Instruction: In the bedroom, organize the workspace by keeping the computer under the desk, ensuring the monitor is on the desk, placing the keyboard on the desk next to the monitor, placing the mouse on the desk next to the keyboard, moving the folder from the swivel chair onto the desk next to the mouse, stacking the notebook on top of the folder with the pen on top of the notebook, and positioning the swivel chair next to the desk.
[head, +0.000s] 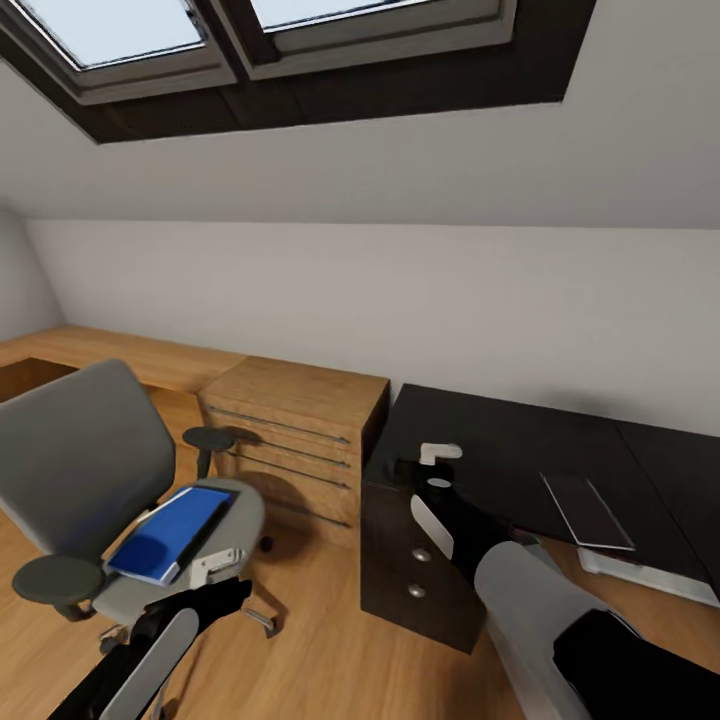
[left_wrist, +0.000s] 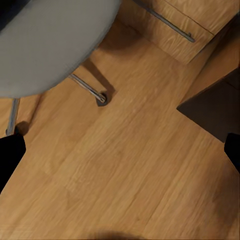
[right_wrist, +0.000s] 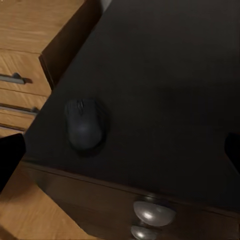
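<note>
The blue folder (head: 170, 533) lies flat on the seat of the grey swivel chair (head: 80, 470). The chair stands on the wood floor (head: 320, 640), to the left of the black desk (head: 520, 450), with a wooden chest (head: 295, 435) between the two. The chest has long bar handles and stands right beside the desk's end.

The left gripper (head: 215, 572) hangs low by the front edge of the chair seat, just beside the folder. Its fingers are spread wide apart and there is nothing between them. In the left wrist view the black fingertips (left_wrist: 10, 157) sit far apart at the sides, with the floor, the grey seat and two chrome chair legs (left_wrist: 87, 89) beyond them.

The right gripper (head: 432, 462) hovers over the near corner of the desk. Its fingers are spread wide too, and it holds nothing. Through the right wrist camera a black mouse (right_wrist: 85, 122) lies on the desk top near the edge, above the round silver drawer knobs (right_wrist: 154, 212).

Farther right on the desk lies a thin dark notebook (head: 587, 510). Below the desk's edge there, something flat and white (head: 645, 575) pokes out; I cannot tell what it is.
</note>
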